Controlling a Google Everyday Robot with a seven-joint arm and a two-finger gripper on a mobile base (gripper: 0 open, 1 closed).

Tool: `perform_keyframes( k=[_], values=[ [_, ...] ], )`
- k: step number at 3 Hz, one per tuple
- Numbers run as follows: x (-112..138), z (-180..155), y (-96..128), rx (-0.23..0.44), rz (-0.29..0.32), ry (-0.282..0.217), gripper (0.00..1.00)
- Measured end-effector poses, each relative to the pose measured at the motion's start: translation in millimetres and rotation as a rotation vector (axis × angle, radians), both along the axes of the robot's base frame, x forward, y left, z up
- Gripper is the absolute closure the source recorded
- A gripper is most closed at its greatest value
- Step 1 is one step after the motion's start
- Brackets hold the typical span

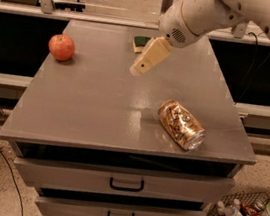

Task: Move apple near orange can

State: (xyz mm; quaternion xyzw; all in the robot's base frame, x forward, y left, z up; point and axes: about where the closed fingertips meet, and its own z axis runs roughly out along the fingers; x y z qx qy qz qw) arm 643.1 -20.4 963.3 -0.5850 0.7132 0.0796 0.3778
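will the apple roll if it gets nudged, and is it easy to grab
The apple is round and sits free on the flat table top, so a nudge would probably roll it. Its smooth skin looks firm, likely slippery under a light pinch. The gripper hovers over mid-table, well clear of it.

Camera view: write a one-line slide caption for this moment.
The gripper hovers over the cabinet top, between the apple at back left and the orange can lying on its side.

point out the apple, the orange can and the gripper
apple (61,47), camera view, middle of its red skin
orange can (180,124), camera view, middle of its printed side
gripper (141,69), camera view, its lower tip, above the tabletop (89,108)
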Motion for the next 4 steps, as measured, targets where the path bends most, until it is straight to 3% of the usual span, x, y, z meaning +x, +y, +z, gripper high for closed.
perform_keyframes(
  k=[1, 2, 3, 4],
  values=[
    [2.3, -2.9, 27.5, 0.013, 0.049, -0.03, 0.0],
    [11.8, -2.4, 76.3, 0.069, 0.119, -0.056, 0.0],
    [26.8, -9.1, 139.6, 0.177, 0.169, -0.035, 0.0],
    [45.4, -25.2, 190.2, 0.272, 0.17, 0.027, 0.0]
  ],
)
